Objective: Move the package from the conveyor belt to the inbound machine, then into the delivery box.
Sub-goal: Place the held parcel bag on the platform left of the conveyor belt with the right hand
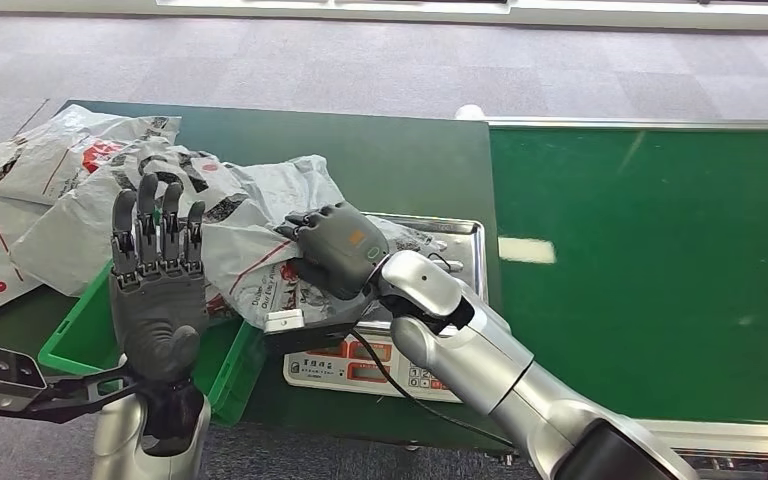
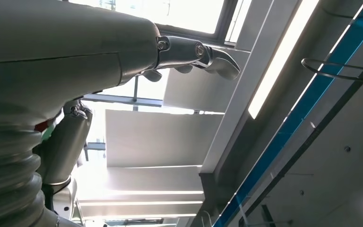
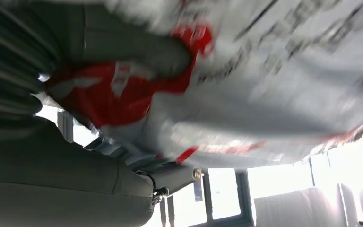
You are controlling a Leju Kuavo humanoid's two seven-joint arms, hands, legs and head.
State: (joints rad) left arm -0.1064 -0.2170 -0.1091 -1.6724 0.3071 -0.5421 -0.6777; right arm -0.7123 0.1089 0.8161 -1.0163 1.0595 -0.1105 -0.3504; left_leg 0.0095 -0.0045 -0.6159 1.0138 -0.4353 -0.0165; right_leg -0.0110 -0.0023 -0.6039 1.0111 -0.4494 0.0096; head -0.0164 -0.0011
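A crumpled grey-white package [image 1: 260,215] with red and black print lies partly over the steel tray [image 1: 460,240] of the weighing machine [image 1: 360,365]. My right hand [image 1: 335,248] grips this package from above. In the blurred right wrist view the package [image 3: 288,85] is close up and my right hand's thumb [image 3: 137,52] presses on it. My left hand [image 1: 157,285] is raised in front of the green delivery box [image 1: 70,335], fingers straight, apart and holding nothing. In the left wrist view the left hand [image 2: 66,56] is seen against the ceiling.
Several more printed packages [image 1: 40,165] are heaped at the left, over the green box and the dark table [image 1: 380,150]. The green conveyor belt [image 1: 650,270] runs along the right with a steel rim. A cable hangs under my right forearm.
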